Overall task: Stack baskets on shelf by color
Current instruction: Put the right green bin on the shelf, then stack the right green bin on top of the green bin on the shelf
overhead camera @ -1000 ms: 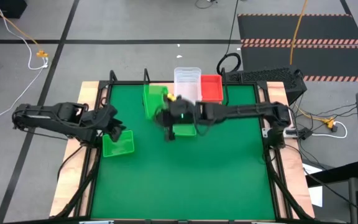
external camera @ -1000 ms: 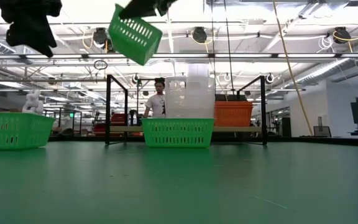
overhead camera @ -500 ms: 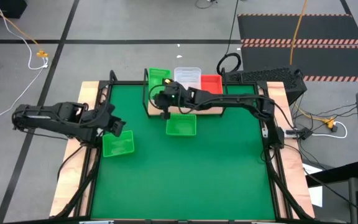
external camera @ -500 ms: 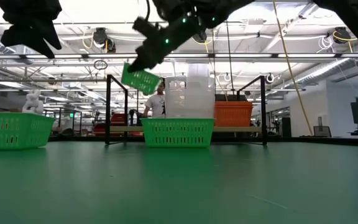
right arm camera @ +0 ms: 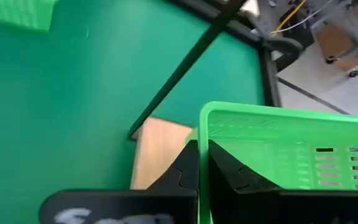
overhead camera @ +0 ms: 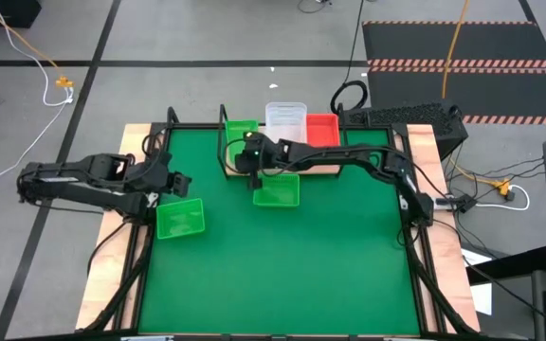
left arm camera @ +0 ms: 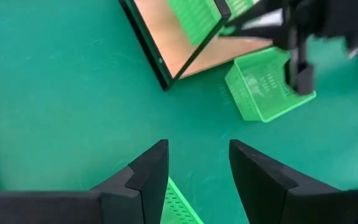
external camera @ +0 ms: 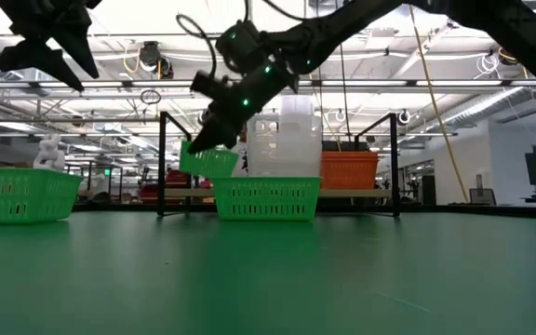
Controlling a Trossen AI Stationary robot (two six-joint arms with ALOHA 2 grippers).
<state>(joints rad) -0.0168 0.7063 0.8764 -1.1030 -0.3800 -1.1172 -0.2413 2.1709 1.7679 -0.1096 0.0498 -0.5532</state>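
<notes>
My right gripper (overhead camera: 247, 147) reaches over the left end of the shelf (overhead camera: 297, 169) and is shut on a green basket (overhead camera: 242, 131), which hangs just above the wooden board (external camera: 209, 160). A stack of clear baskets (overhead camera: 285, 117) and the red baskets (overhead camera: 323, 132) stand on the shelf to its right. A second green basket (overhead camera: 276, 189) rests on its base on the green mat in front of the shelf. A third (overhead camera: 180, 219) sits on the mat near the left edge. My left gripper (overhead camera: 172, 181) hovers open just beyond that one (left arm camera: 197, 165). My right gripper pinches the green basket's rim (right arm camera: 205, 127) between its two fingers, one finger inside the wall and one outside. The fingers come slanting down from above. The basket is lifted clear, open side up and slightly tilted, hanging below the fingers (external camera: 214, 140) over the shelf board (right arm camera: 160, 155).
The shelf's black frame posts (external camera: 163, 163) rise at its ends. The wooden table border (overhead camera: 140, 142) surrounds the mat (overhead camera: 282, 265), whose near half lies open. A person (external camera: 237, 149) stands in the room behind the shelf.
My right gripper has carried the green basket from above the mat's middle toward the far edge and down, to just over the shelf's left end. The basket has turned from steeply tilted to nearly level. My left gripper has drawn back a little from its basket.
</notes>
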